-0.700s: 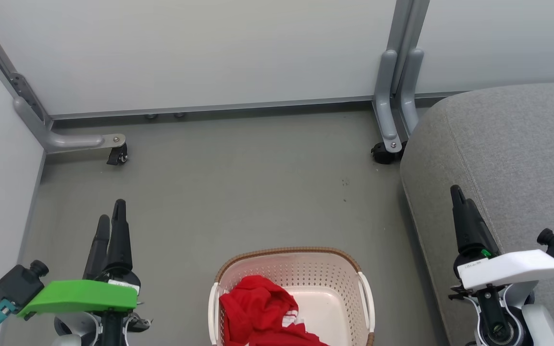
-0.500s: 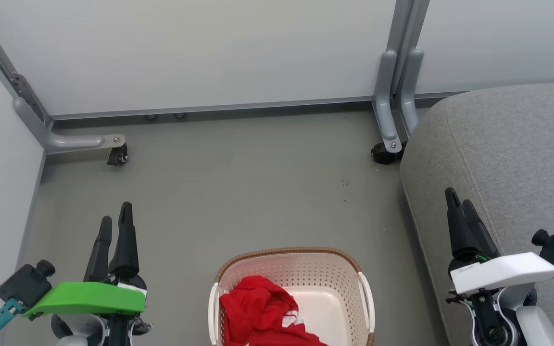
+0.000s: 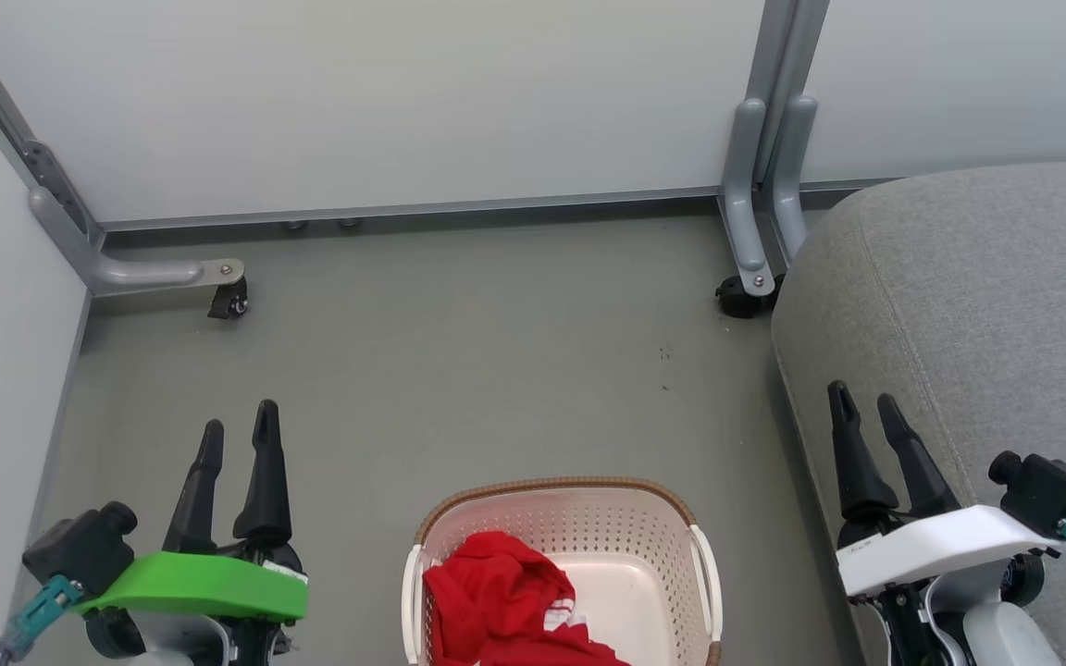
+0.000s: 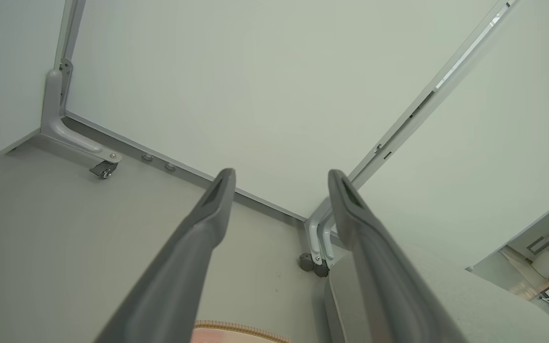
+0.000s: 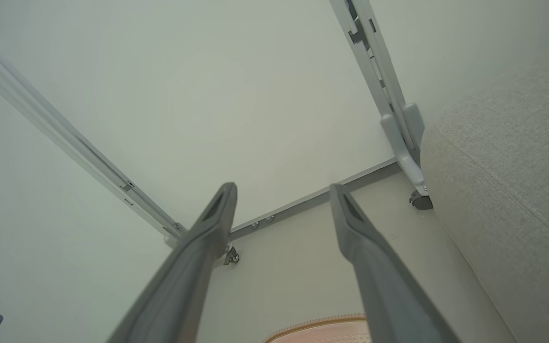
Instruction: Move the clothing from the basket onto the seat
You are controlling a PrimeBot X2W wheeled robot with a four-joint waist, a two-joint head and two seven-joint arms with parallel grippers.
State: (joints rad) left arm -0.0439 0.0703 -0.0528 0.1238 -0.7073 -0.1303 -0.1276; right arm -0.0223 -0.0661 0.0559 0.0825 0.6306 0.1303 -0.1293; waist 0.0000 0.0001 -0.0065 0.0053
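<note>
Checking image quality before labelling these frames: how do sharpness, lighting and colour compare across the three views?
Head view: sharp, evenly lit, the clothing saturated red in the basket, shadows faint. Left wrist view: fingers of the left gripper soft up close, the castor behind sharper. Right wrist view: fingers of the right gripper soft too, the seat pale, washed out.

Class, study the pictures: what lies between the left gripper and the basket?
Bare grey floor: in the head view, no object sits between the left gripper and the basket.
</note>
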